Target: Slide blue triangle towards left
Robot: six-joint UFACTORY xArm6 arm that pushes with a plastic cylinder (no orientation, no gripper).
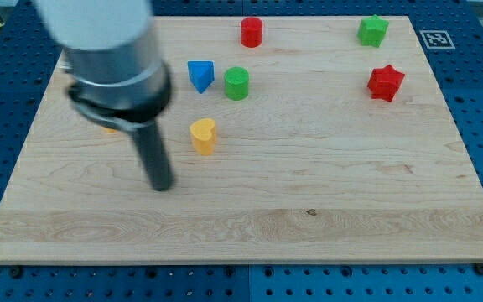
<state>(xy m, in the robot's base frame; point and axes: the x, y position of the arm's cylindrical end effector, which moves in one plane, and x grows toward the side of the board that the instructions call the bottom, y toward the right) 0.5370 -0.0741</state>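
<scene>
The blue triangle (pixel 199 75) lies on the wooden board (pixel 309 218) in the upper middle-left. A green cylinder (pixel 236 83) stands just to its right, close beside it. My tip (pixel 162 186) rests on the board well below and a little left of the blue triangle, apart from it. A yellow heart-like block (pixel 203 136) sits to the right of the rod and above the tip, between the tip and the triangle. The arm's grey body (pixel 111 59) covers the board's upper left.
A red cylinder (pixel 251 32) stands at the view's top middle. A green star (pixel 373 31) is at the top right, a red star (pixel 385 82) below it. A bit of another yellow block (pixel 108 128) peeks out beside the arm.
</scene>
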